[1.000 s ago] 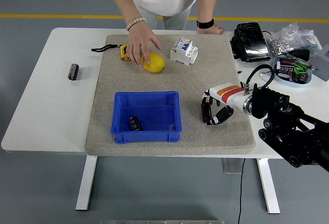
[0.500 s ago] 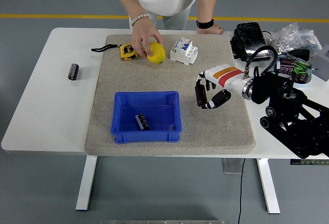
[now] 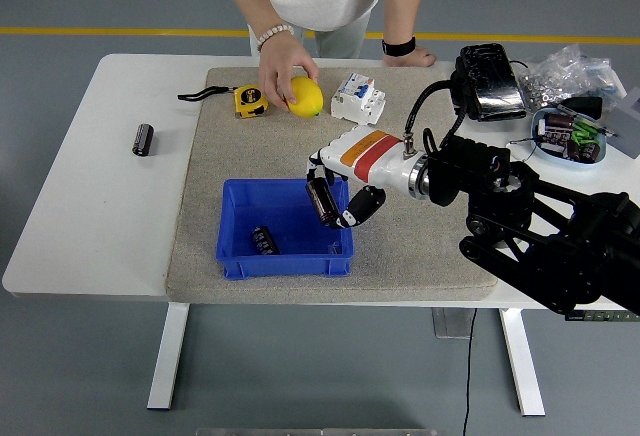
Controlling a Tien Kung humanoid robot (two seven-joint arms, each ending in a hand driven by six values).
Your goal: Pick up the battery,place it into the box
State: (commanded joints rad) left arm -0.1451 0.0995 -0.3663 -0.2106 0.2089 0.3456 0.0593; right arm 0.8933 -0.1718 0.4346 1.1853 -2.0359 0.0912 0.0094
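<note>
No brand or label can be read on anything. Nearest, the blue box [image 3: 285, 228] sits on the grey mat [image 3: 420, 246], with one battery [image 3: 264, 240] lying on its floor at the near left. The right hand [image 3: 338, 202] is clenched around a second battery [image 3: 321, 200], held tilted over the box's right part, just inside its far-right corner. Half a second ago this hand was over the mat to the right of the box; it has since swung left. Farther off, a third battery [image 3: 143, 139] lies on the white table [image 3: 90, 216] at the left. At the far side, a person's hand [image 3: 280, 66] rests on a lemon [image 3: 306, 97], beside a yellow tape measure [image 3: 248, 102] and a white circuit breaker [image 3: 357, 98].
</note>
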